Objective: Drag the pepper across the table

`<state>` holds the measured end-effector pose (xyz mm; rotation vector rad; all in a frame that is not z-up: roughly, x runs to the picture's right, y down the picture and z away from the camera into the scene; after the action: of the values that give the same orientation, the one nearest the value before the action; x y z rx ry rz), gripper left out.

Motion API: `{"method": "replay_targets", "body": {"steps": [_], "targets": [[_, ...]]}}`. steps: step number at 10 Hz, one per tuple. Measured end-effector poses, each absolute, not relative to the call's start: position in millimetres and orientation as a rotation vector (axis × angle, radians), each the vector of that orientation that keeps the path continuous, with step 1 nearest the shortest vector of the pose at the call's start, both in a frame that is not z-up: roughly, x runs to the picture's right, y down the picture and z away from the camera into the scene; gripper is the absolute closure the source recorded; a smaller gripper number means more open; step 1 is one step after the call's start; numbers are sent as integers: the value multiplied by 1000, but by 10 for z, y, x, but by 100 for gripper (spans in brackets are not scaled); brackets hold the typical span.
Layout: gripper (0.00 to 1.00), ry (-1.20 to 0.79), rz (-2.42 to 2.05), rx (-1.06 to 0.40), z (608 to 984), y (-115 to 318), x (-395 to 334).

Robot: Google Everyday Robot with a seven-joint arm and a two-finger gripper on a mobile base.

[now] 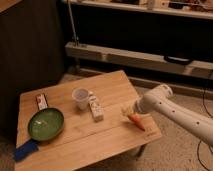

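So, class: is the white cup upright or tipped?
Upright: the white cup shows its open mouth on top. The gripper is beside the pepper, near the table edge.
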<state>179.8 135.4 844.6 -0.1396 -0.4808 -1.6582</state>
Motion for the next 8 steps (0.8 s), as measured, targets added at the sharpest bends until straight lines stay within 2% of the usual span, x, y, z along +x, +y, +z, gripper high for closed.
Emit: {"method": "replay_targets", "body": {"steps": [5, 6, 8], "targets": [[20, -471, -1740, -181, 8657, 1558, 1670], [23, -472, -1746, -179, 8661, 1561, 1637], [46, -473, -1752, -179, 8667, 1562, 1615]]}}
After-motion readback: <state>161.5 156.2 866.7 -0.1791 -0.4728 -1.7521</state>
